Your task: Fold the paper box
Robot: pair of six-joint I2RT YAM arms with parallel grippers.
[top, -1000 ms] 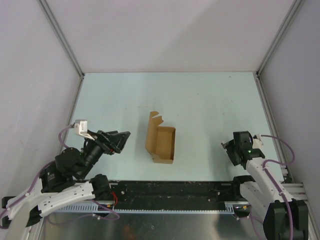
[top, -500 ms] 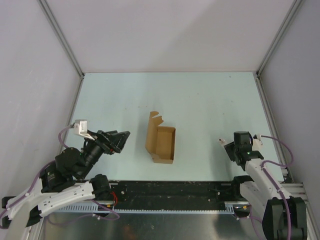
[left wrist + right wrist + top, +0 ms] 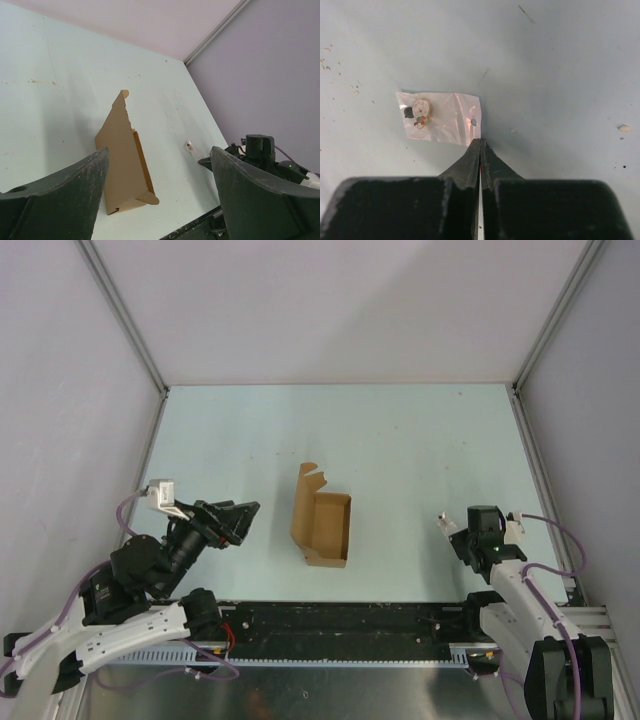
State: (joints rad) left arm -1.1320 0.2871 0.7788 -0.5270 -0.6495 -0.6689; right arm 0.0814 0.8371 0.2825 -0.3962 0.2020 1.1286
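Top external: box [image 3: 323,528] sat between grippers, apart from both; left gripper [image 3: 240,522] spread wide, right gripper [image 3: 452,532] closed tight at packet [image 3: 442,119] corner.

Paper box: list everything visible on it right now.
The paper box is plain brown cardboard, partly folded: a small rectangular tray with its walls up and its inside showing. Its lid flap stands open along the left side, notched at the far end, with rounded tabs that show in the left wrist view. It sits on the pale table, roughly midway between the two arms, long side running away from them. Only the table touches it.
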